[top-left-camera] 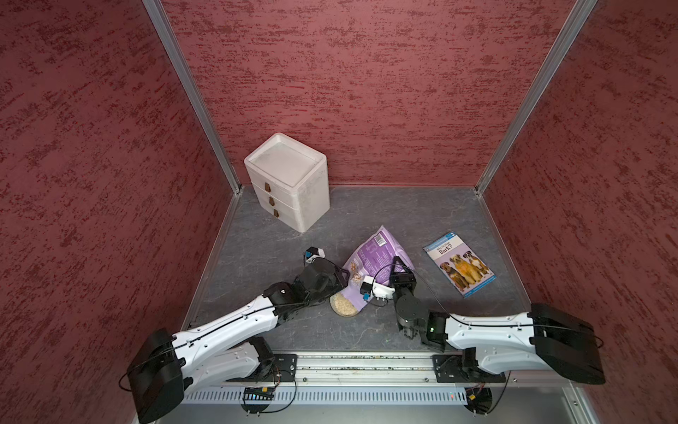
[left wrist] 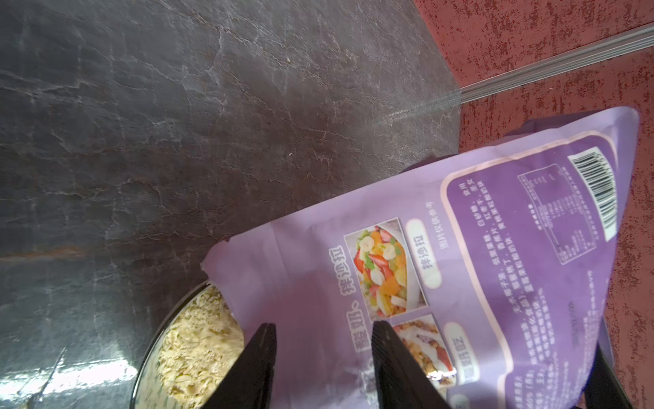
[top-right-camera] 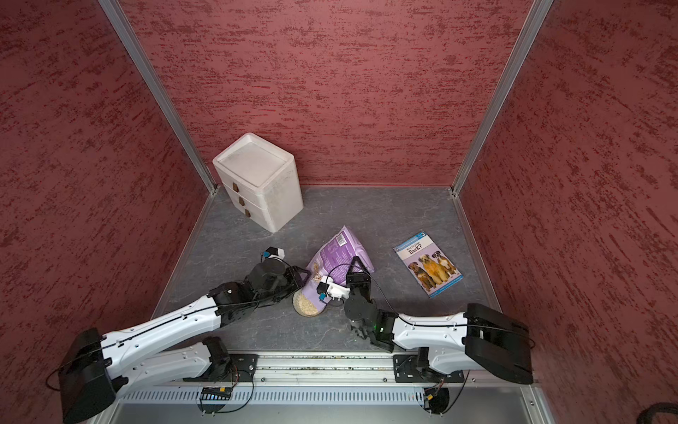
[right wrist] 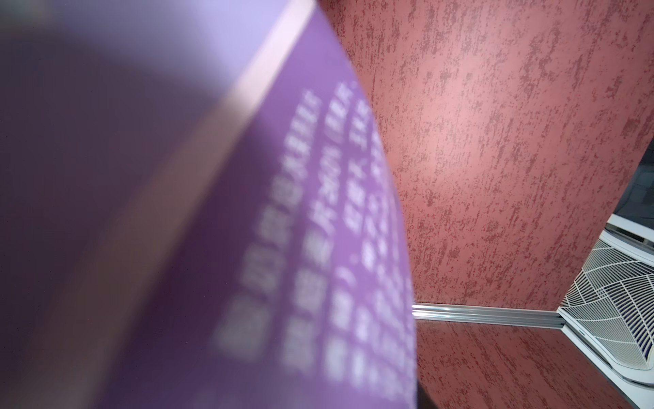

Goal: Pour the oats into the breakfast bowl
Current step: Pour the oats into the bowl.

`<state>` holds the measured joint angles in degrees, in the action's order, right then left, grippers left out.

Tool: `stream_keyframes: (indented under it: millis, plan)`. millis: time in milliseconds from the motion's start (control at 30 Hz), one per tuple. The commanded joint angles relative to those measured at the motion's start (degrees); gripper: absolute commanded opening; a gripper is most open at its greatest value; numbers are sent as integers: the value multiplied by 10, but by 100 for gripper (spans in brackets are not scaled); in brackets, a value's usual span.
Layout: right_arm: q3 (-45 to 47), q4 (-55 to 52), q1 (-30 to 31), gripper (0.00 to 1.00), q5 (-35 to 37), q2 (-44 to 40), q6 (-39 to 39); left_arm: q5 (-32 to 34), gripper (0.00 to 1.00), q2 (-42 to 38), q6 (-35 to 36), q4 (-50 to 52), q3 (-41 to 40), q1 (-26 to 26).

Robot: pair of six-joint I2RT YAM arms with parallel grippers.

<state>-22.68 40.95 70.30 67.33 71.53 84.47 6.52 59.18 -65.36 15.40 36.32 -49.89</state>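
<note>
- Pale beige loose-flake oats [top-left-camera: 344, 305]: heaped in the small round bowl [top-left-camera: 334, 311], nearly to its rim. L wrist view shows the heap [left wrist: 198, 350] right under the pouch mouth.
- Bowl sits on the dark grey stone-look table [top-left-camera: 257, 238], front centre, btw the two arms. Its far side is covered by the pouch.
- Lilac-purple soft stand-up pouch [top-left-camera: 378, 249] w/ small food pics: tilted, open mouth down over the bowl, barcode end up toward the back wall. It looks the same in both top views.
- L gripper [left wrist: 323, 325]: jaws part-way apart. Both black fingertips [left wrist: 263, 340] are in front of the pouch's printed face near the mouth, w/ nothing seen clamped btw them. In a top view it sits at the pouch's left edge.
- R gripper [top-left-camera: 398, 265]: at the pouch's right edge, one black finger lying on the face; looks closed on the pouch. R wrist view is mostly blurred purple pouch [right wrist: 177, 212], and no fingers show in it.
- Tall white three-drawer box [top-left-camera: 290, 183]: upright near the back-left corner, well apart from the bowl.
- Flat blue book w/ dogs on the cover [top-left-camera: 460, 264]: lies flat right of the pouch, not touching it.
- Red textured walls [top-left-camera: 367, 91] on three sides.
</note>
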Motion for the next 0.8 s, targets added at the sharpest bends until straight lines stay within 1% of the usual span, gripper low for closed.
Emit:
stream_keyframes:
  millis: [0, 267, 467, 567, 700, 767]
  plan:
    - [-10, 98, 6, 0, 25, -13, -11, 9, 47, -4, -2, -5, -11, -3]
    - [-7, 122, 7, 0, 24, -15, 13, 9, 46, -4, -1, -7, -11, -3]
    - [-6, 121, 7, 0, 24, -14, 10, 9, 46, -2, -2, -7, -10, -3]
    - [-6, 113, 7, 0, 24, -16, 2, 8, 46, -2, -2, -8, -10, -3]
    - [-9, 62, 8, 0, 26, -19, -37, 9, 46, -4, -2, -6, -10, -3]
    - [-10, 54, 9, 0, 27, -21, -45, 9, 46, -5, -2, -5, -10, -3]
